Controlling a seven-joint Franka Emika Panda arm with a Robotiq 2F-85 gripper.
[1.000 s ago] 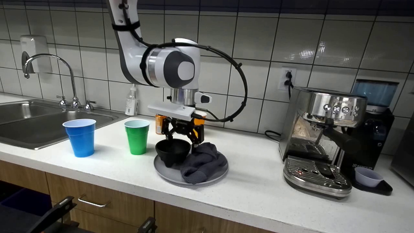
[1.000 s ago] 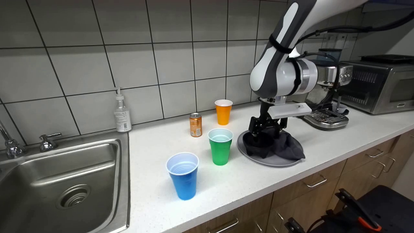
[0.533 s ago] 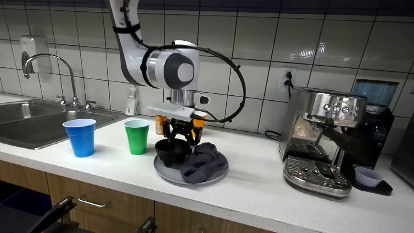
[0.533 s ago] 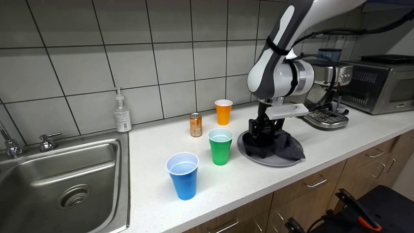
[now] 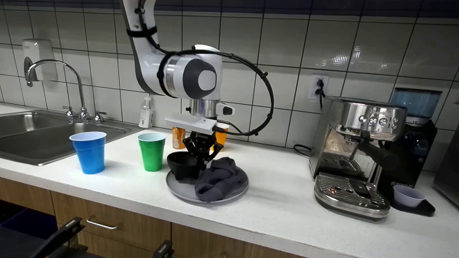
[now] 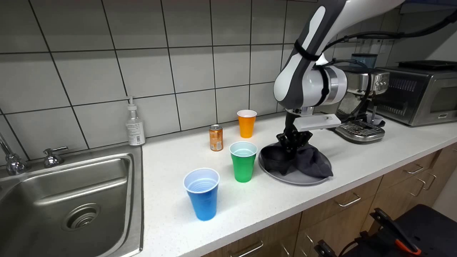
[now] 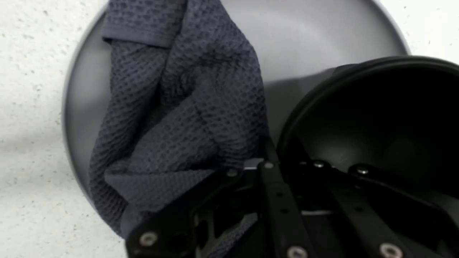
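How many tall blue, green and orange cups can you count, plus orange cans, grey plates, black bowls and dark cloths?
Tall blue cups: 1
Tall green cups: 1
Tall orange cups: 1
Orange cans: 1
Grey plates: 1
Black bowls: 1
Dark cloths: 1
Total: 7

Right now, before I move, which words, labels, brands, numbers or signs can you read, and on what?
No text reads with certainty.
Coffee grinder: pale lettering, blurred.
Espresso machine: front markings, too small.
Pump bottle: printed label, too small.
Orange can: print too small.
Countertop oven: badge, illegible.
Wall dispenser: tiny mark, illegible.
Black clamps: pale marks, too small.
Black bowl, dark cloth, gray plate: no lettering visible.
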